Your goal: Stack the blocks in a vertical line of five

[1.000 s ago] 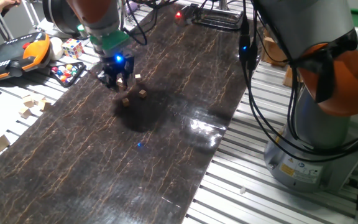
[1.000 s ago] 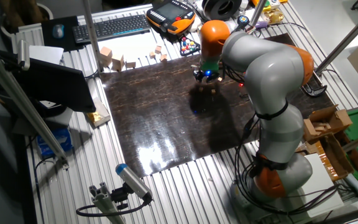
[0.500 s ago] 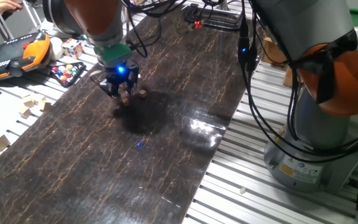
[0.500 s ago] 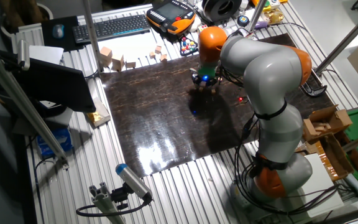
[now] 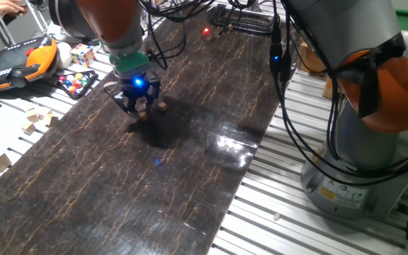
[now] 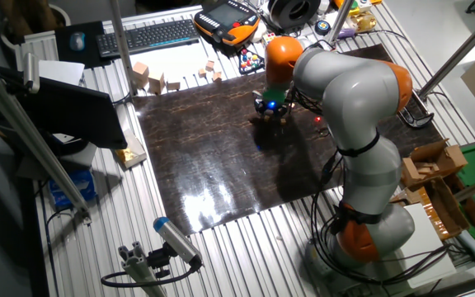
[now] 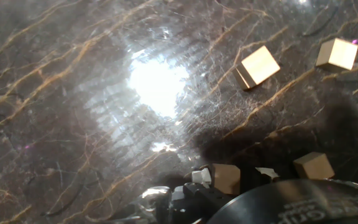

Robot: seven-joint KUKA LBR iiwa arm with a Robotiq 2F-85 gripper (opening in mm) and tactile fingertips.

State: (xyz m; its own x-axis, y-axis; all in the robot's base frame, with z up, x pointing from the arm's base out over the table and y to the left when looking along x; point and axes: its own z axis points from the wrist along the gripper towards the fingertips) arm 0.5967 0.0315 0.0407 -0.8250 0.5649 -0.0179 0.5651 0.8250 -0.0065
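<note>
My gripper [image 5: 139, 106] hangs low over the glossy veined dark mat [image 5: 190, 163]; jaws partly open. Small tan cubes [image 7: 258, 66] lie scattered below, one [image 7: 226, 178] by my fingertips.

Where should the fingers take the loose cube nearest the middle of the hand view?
Pinch that cube across two opposite side faces, coming straight down from above. It lies flat on the dark mat, turned at an angle, so rotate the wrist to match its faces.

Two fixed cameras overlook the table [image 5: 190, 177] from adjacent sides; hand camera faces down close.
</note>
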